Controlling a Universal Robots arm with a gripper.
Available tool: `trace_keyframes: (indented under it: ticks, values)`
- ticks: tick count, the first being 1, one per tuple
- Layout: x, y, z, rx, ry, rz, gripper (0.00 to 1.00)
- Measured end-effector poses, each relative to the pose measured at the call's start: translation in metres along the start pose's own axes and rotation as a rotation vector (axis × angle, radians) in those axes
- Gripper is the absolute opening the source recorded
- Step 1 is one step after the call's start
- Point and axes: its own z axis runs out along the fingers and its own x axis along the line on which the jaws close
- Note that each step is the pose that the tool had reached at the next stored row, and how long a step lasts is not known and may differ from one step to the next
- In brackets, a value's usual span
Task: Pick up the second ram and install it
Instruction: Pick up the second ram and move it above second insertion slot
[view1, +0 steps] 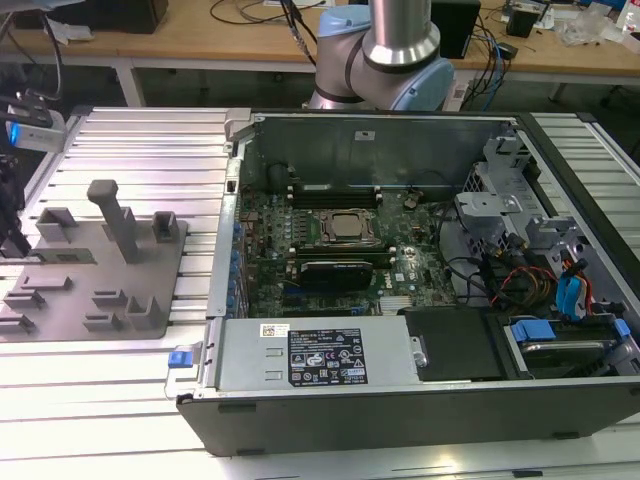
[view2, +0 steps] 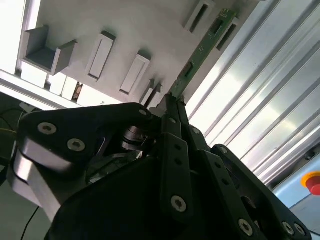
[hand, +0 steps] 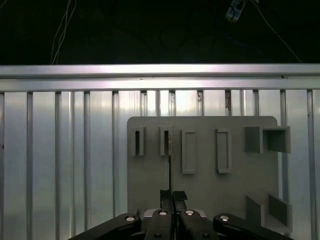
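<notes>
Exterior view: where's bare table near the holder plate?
Bare table runs between the holder plate and the near edge, and beyond the plate. The case is crowded inside. The tool grips the ram.

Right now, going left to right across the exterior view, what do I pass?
Grey holder plate → blue latch at the case corner → green motherboard → red and black cables → blue drive clip.

Alu table (view1: 120, 405), holder plate (view1: 100, 275), PC case (view1: 400, 415)
</notes>
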Motion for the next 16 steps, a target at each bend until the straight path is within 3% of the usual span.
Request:
trace_keyframes:
  ticks: [6,10,14,16]
  values:
    - [-0.0005,0.001,-0.0232,0.0,0.0,0.0,0.09]
    - [-0.0006,0.0015,-0.0347,-0.0001,0.0001,0.0,0.09]
    - [-0.0008,0.0025,-0.0585,-0.0001,0.0,0.0,0.09]
    - [-0.0011,0.0031,-0.074,0.0001,0.0,0.0,0.09]
